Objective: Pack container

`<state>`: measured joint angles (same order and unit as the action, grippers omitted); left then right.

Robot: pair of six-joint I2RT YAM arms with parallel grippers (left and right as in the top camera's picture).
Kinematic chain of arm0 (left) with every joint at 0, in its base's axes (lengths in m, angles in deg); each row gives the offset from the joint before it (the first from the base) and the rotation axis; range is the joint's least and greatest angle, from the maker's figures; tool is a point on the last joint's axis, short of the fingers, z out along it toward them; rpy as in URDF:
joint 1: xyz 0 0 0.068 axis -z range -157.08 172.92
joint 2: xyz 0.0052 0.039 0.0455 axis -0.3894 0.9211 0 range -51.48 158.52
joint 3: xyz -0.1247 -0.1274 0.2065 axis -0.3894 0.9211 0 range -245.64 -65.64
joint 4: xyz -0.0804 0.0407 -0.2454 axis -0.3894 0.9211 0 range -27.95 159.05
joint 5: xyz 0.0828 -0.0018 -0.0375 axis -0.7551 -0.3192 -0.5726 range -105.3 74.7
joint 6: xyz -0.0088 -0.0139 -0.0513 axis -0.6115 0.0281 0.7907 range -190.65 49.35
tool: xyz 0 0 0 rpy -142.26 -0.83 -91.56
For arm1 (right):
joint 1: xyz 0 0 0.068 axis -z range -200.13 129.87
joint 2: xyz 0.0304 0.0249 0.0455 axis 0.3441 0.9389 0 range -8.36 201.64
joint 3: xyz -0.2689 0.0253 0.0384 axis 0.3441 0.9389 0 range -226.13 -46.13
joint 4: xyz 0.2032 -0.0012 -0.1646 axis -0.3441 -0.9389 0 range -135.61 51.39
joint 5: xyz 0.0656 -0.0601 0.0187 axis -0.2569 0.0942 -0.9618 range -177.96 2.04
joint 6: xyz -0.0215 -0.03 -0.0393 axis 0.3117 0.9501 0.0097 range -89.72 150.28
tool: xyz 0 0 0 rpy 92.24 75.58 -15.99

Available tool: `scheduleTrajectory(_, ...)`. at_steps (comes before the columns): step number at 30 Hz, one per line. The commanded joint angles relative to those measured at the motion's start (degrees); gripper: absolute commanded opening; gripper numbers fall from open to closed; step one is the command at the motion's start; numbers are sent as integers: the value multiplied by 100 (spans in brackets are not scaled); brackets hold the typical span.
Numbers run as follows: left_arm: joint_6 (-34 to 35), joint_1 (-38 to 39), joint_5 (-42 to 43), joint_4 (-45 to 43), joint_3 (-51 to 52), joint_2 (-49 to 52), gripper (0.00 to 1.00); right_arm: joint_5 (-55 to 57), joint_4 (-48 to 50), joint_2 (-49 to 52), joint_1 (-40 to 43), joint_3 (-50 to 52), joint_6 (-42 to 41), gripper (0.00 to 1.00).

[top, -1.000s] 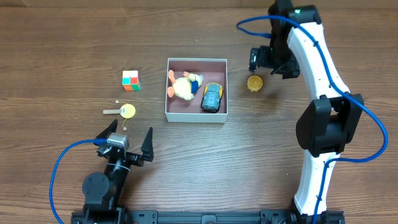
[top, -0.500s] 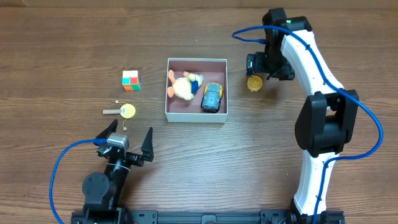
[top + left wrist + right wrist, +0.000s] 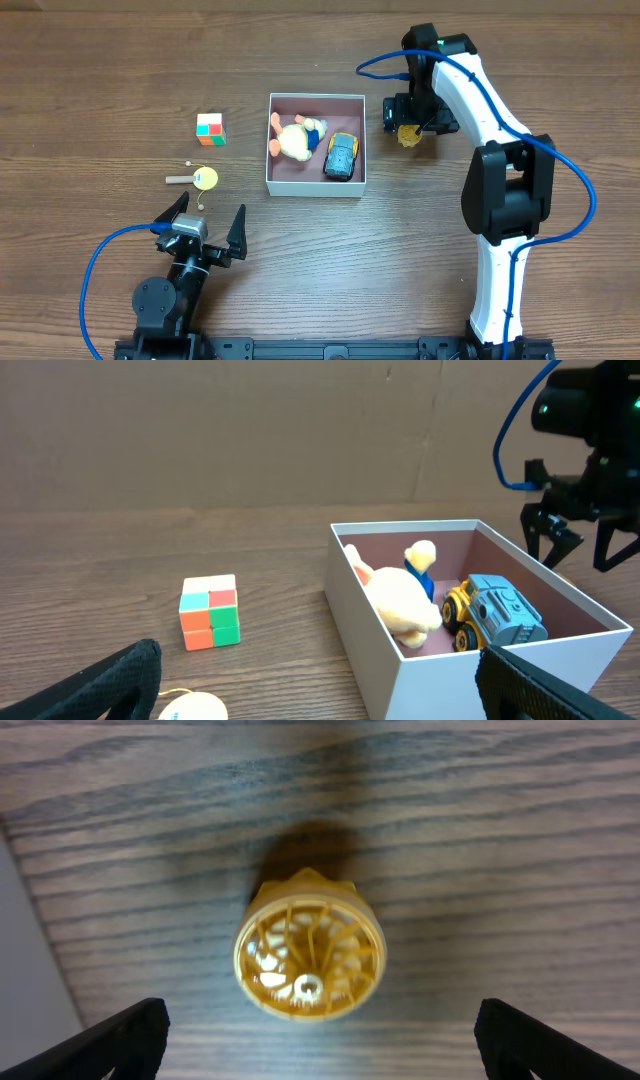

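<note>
The container [image 3: 277, 184], a white-walled square box with a mauve floor, holds a plush duck [image 3: 296, 139] and a blue and yellow toy car [image 3: 342, 157]. It also shows in the left wrist view [image 3: 470, 665]. A yellow round wheel-like toy [image 3: 408, 134] lies on the table just right of the box. My right gripper [image 3: 410, 116] is open directly above that toy, which lies between the fingertips in the right wrist view [image 3: 310, 960]. My left gripper [image 3: 205, 232] is open and empty near the front edge.
A colourful cube [image 3: 210, 129] lies left of the box; it also shows in the left wrist view [image 3: 210, 612]. A yellow disc on a wooden stick [image 3: 196, 179] lies below it. The box wall [image 3: 30, 950] shows at the left edge of the right wrist view.
My right gripper has moved left and toward the yellow wheel toy, from beside it to right over it. The left arm and the other things have not moved.
</note>
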<state>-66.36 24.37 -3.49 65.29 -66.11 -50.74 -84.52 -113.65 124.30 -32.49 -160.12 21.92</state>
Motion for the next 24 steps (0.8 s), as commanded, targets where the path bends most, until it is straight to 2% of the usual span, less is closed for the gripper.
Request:
scheduleTrajectory(1,-44,-35,24,-7,20,-48,100,72,96,39,15,17,96,100)
scheduleTrajectory(24,-46,-35,24,-7,20,-48,100,-358,417,122,162,264,96,100)
